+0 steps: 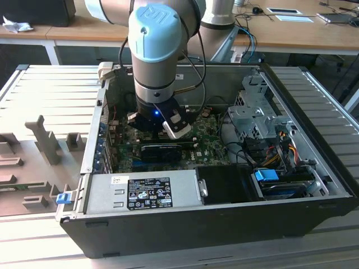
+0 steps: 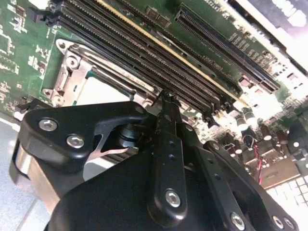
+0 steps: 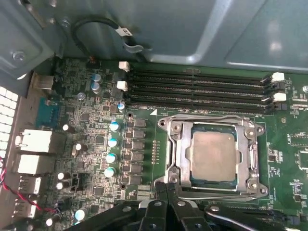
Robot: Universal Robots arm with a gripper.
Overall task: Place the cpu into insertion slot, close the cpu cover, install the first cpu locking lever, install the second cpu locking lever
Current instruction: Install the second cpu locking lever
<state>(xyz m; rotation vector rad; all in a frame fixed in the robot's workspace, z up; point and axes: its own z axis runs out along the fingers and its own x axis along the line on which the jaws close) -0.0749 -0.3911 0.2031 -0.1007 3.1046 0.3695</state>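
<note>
The cpu [image 3: 213, 155] sits flat in the insertion slot [image 3: 179, 179], its pale metal face showing through the square window of the cpu cover [image 3: 250, 159], which lies closed over it. In the first wrist view the cover's silvery frame rings the chip on all sides, though its near edge is partly hidden behind the black fingertips [image 3: 166, 195] of the gripper [image 3: 168, 192]. In the second wrist view the gripper [image 2: 166, 103] blocks most of the socket – a corner of the cover [image 2: 72, 72] and a strip of the chip [image 2: 103, 89] show above the black linkage.

The fingers come together to a narrow point at the socket's near edge; whether they pinch a locking lever there is hard to make out, as the contact spot is hidden by the fingers themselves.

Just beyond the socket run four long black memory slots [image 3: 197, 91] with white clips at their ends. To the side stand rows of blue-topped capacitors [image 3: 111, 156] on the green motherboard [image 3: 86, 115].

In the exterior view the arm [image 1: 156, 50] reaches down into the open computer case [image 1: 314, 168], its wrist covering the socket area altogether. The grey power supply [image 1: 143, 190] lies along the near wall, and a metal drive cage [image 1: 255, 112] sits at the exterior view's right. The case rests on a ribbed grey table [image 1: 50, 89].
</note>
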